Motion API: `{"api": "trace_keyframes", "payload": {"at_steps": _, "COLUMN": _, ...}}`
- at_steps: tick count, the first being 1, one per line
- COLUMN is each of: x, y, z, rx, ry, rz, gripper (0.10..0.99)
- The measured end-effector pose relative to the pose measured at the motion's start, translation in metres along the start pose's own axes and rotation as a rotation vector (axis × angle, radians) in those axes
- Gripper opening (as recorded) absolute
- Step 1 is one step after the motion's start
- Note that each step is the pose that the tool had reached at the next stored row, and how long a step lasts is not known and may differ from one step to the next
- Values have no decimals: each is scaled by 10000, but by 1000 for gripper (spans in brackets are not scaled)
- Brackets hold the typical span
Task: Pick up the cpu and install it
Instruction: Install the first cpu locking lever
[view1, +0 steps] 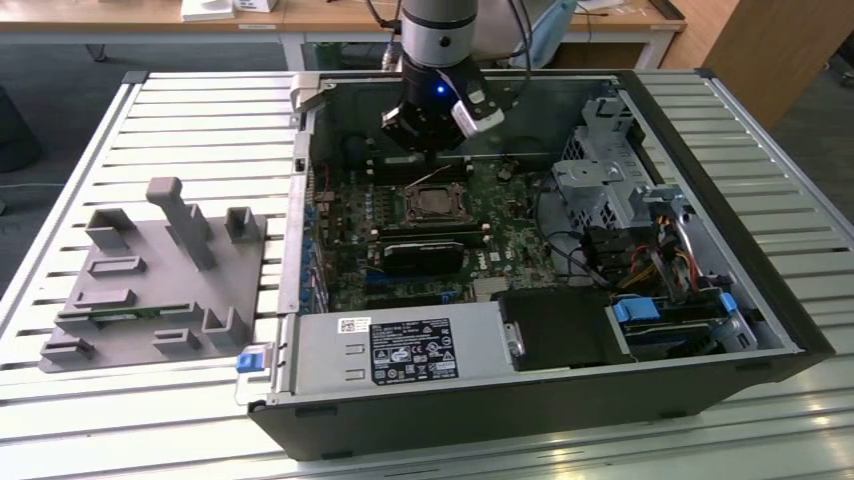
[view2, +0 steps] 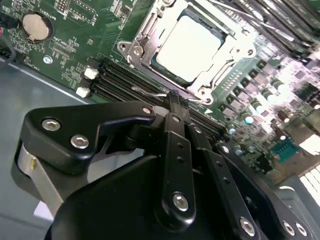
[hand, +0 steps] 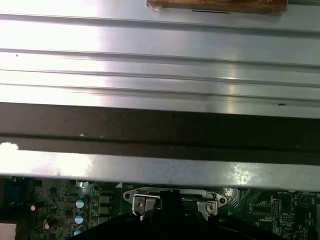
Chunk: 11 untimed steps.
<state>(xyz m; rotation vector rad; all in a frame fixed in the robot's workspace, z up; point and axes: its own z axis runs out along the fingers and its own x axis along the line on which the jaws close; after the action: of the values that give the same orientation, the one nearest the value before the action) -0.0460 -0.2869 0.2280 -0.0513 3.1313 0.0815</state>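
Observation:
The cpu (view2: 192, 44), a flat square chip with a silvery top, lies inside the metal-framed socket (view2: 145, 37) on the green motherboard (view2: 75, 35). In the exterior view the cpu (view1: 431, 204) sits mid-board inside the open computer case (view1: 534, 400). My gripper (view1: 424, 148) hangs over the board just behind the socket. In the second wrist view the gripper (view2: 173, 97) is shut, its black fingers pressed together with nothing between them, the tips beside the socket's frame and a thin wire lever (view2: 150, 93). In the first wrist view the gripper's tip (hand: 170, 196) stands in front of the socket frame (hand: 135, 196).
A grey plastic fixture tray (view1: 147, 285) with upright pegs lies on the slatted table at the exterior view's left. Inside the case are a power supply (view1: 400, 350), a drive cage (view1: 601, 180) and cables (view1: 641, 265). The case wall (hand: 160, 130) stands close behind the socket.

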Motion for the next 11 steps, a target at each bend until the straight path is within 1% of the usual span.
{"api": "trace_keyframes", "payload": {"at_steps": 2, "x": -10, "y": 7, "z": 23, "rx": -1, "ry": 2, "rz": 1, "gripper": 106}}
{"api": "trace_keyframes", "payload": {"at_steps": 5, "x": -36, "y": 16, "z": 36, "rx": -1, "ry": 13, "rz": 1, "gripper": 106}}
{"api": "trace_keyframes", "payload": {"at_steps": 11, "x": -94, "y": 51, "z": 72, "rx": -2, "ry": 67, "rz": 3, "gripper": 106}}
